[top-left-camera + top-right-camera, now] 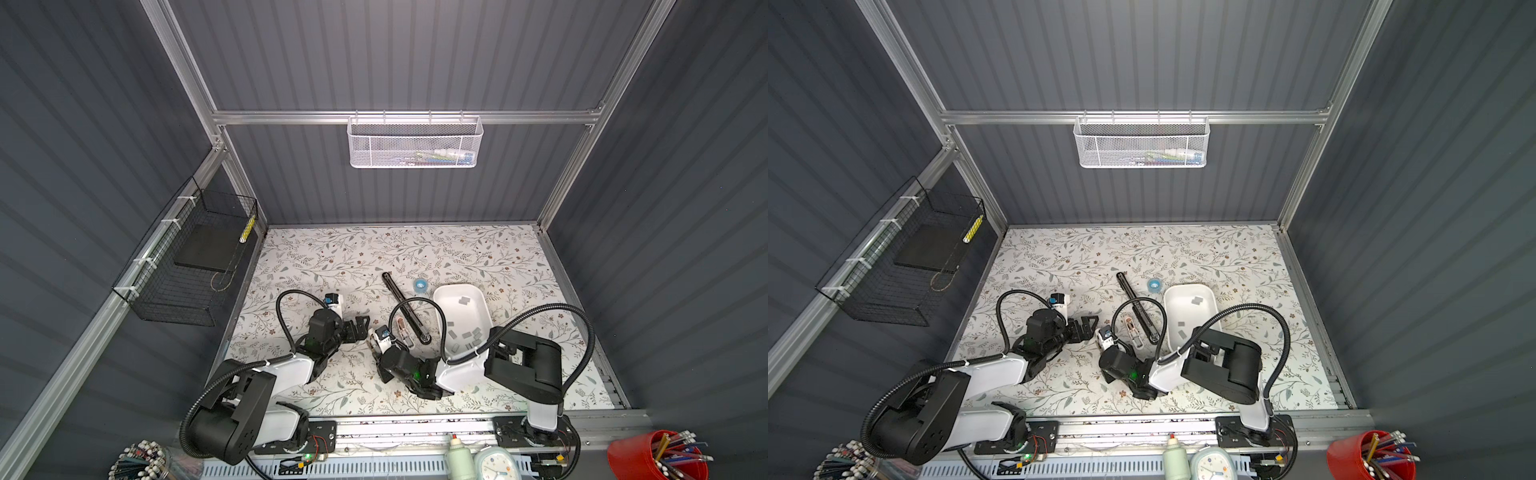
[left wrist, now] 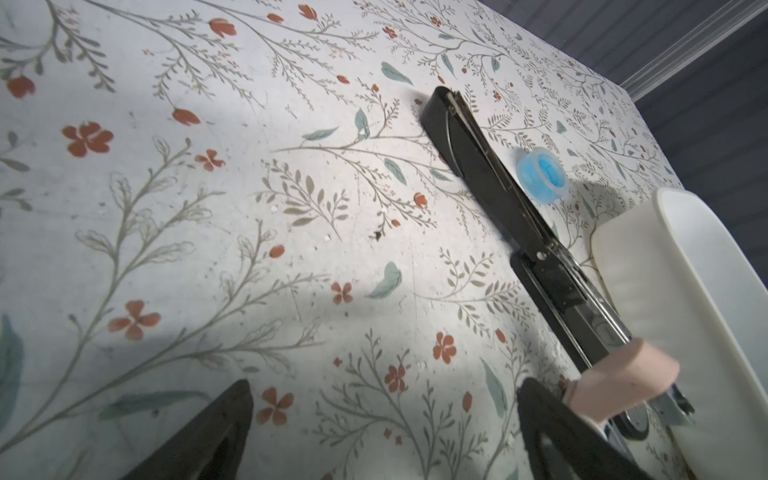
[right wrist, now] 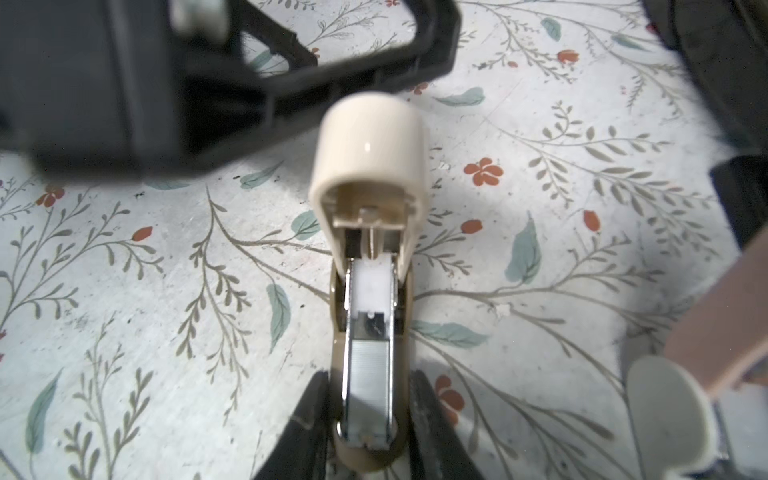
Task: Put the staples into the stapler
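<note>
The right tool (image 3: 370, 401) clamps the open beige stapler (image 3: 370, 137) by its base, probably steadying it with staples (image 3: 370, 370) lying in its channel; the left tool (image 1: 364, 328) hangs spread and empty nearby

In both top views the left arm (image 1: 297, 368) and the right arm (image 1: 459, 368) wear smooth white shells between blocky matte-black joint housings (image 1: 536, 365). A ribbed black hose (image 1: 281, 316) loops over each arm and is fastened to the shell by a white tie (image 1: 468, 354). A green light (image 1: 415, 375) glows on each black wrist, near a small white camera with a blue face (image 1: 332, 300). The black base plates (image 1: 328, 430), at seven and five o'clock in the view, show screw holes and thin red wires (image 1: 318, 441). The left gripper (image 1: 360, 329) and the right gripper (image 3: 370, 386) have black, tapering fingers (image 2: 216, 428).
</note>
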Robot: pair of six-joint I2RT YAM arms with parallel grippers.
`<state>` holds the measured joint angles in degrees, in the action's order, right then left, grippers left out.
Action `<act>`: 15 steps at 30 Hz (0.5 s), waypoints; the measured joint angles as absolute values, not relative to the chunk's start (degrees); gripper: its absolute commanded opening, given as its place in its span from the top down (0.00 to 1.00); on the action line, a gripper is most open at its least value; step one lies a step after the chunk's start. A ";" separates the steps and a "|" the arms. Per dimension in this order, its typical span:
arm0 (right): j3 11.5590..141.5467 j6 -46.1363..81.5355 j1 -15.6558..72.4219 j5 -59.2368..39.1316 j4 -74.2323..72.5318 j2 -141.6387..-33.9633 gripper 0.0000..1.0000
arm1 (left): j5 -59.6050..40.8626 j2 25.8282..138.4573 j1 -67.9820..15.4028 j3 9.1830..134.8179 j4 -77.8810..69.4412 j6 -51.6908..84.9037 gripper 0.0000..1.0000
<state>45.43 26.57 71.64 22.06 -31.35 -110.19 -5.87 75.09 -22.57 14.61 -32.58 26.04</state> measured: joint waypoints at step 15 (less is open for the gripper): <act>45.80 27.27 71.75 22.41 -30.55 -110.19 0.78 | -11.00 78.22 -22.57 10.15 -42.54 26.61 0.00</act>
